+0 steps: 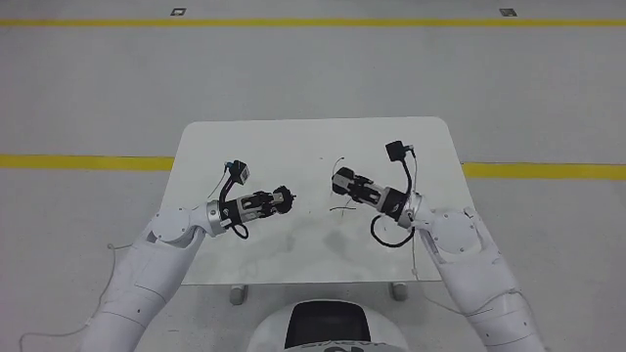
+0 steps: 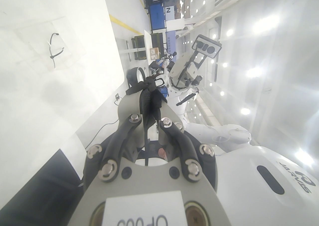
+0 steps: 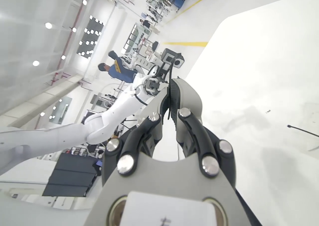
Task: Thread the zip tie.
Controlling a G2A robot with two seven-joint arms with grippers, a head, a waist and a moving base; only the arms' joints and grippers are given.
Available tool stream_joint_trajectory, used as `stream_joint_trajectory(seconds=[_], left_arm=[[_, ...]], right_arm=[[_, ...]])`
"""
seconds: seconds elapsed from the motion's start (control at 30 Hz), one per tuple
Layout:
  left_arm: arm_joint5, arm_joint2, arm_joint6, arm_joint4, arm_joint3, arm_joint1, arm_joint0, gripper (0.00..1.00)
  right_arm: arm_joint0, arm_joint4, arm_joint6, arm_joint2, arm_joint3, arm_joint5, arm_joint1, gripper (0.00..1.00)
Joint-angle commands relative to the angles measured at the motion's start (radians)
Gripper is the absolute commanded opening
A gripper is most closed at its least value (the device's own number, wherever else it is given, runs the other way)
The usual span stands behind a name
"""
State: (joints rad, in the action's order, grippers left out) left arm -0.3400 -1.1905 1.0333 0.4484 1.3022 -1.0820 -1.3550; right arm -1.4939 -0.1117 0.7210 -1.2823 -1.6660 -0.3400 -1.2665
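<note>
Looked to be at the lining-up step: above the middle of the smooth white table [image 1: 293, 142], pinched a thin, flat black zip tie [image 3: 170, 75] between the ribbed dark pads of the right gripper [image 3: 171, 90], stiff tip poking past the fingertips. Faced the left gripper [image 2: 149, 92] above the same table, fingers pressed together on a narrow black strip, probably that tie's head end. Called next for a fine, steady approach to slip the springy tip into the head's small slot.

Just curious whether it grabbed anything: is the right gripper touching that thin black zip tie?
Touching. The right wrist view shows the right gripper closed on the zip tie, which pokes out beyond it.
</note>
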Motion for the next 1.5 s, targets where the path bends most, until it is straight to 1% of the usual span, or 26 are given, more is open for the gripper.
stream_joint_trajectory(seconds=[0.0,0.07,0.17,0.3,0.4,0.47,0.53,0.67,0.77,0.8,0.87,1.23,1.3,1.33,1.37,1.43,1.47], left_arm=[[0.0,0.0,0.0,0.0,0.0,0.0,0.0,0.0],[0.0,0.0,0.0,0.0,0.0,0.0,0.0,0.0],[0.0,0.0,0.0,0.0,0.0,0.0,0.0,0.0],[0.0,0.0,0.0,0.0,0.0,0.0,0.0,0.0],[0.0,0.0,0.0,0.0,0.0,0.0,0.0,0.0],[0.0,0.0,0.0,0.0,0.0,0.0,0.0,0.0],[0.0,0.0,0.0,0.0,0.0,0.0,0.0,0.0],[0.0,0.0,0.0,0.0,0.0,0.0,0.0,0.0],[0.0,0.0,0.0,0.0,0.0,0.0,0.0,0.0],[0.0,0.0,0.0,0.0,0.0,0.0,0.0,0.0],[0.0,0.0,0.0,0.0,0.0,0.0,0.0,0.0],[0.0,0.0,0.0,0.0,0.0,0.0,0.0,0.0],[0.003,0.001,-0.005,-0.001,0.002,0.0,0.0,0.0],[0.013,0.007,-0.019,-0.011,0.015,0.0,-0.002,0.0],[0.027,0.014,-0.019,-0.024,0.043,0.001,-0.006,0.0],[0.05,0.017,-0.017,-0.023,0.077,0.003,-0.021,0.0],[0.068,0.018,-0.014,-0.032,0.098,0.006,-0.033,0.0]], right_arm=[[-0.002,0.01,-0.015,-0.002,-0.013,0.0,0.006,0.0],[-0.004,-0.002,-0.036,-0.003,-0.022,0.0,0.012,0.0],[-0.004,-0.067,-0.093,0.014,-0.031,0.0,0.025,0.0],[0.001,-0.153,-0.185,0.067,-0.037,0.0,0.047,0.0],[0.012,-0.218,-0.274,0.131,-0.034,0.0,0.071,0.0],[0.024,-0.274,-0.35,0.181,-0.025,0.0,0.093,0.0],[0.035,-0.306,-0.426,0.227,-0.013,0.0,0.113,0.0],[0.071,-0.376,-0.595,0.339,0.013,0.0,0.164,0.0],[0.101,-0.42,-0.7,0.42,0.031,0.0,0.201,0.0],[0.116,-0.439,-0.749,0.458,0.04,0.0,0.217,0.0],[0.136,-0.453,-0.81,0.506,0.054,0.0,0.238,0.0],[0.136,-0.453,-0.81,0.506,0.054,0.0,0.238,0.0],[0.135,-0.474,-0.831,0.5,0.048,0.0,0.236,0.0],[0.13,-0.482,-0.851,0.501,0.043,0.0,0.236,0.0],[0.128,-0.501,-0.872,0.504,0.035,0.0,0.236,0.0],[0.123,-0.532,-0.91,0.504,0.04,0.0,0.24,0.0],[0.12,-0.549,-0.933,0.508,0.042,0.0,0.243,0.0]])
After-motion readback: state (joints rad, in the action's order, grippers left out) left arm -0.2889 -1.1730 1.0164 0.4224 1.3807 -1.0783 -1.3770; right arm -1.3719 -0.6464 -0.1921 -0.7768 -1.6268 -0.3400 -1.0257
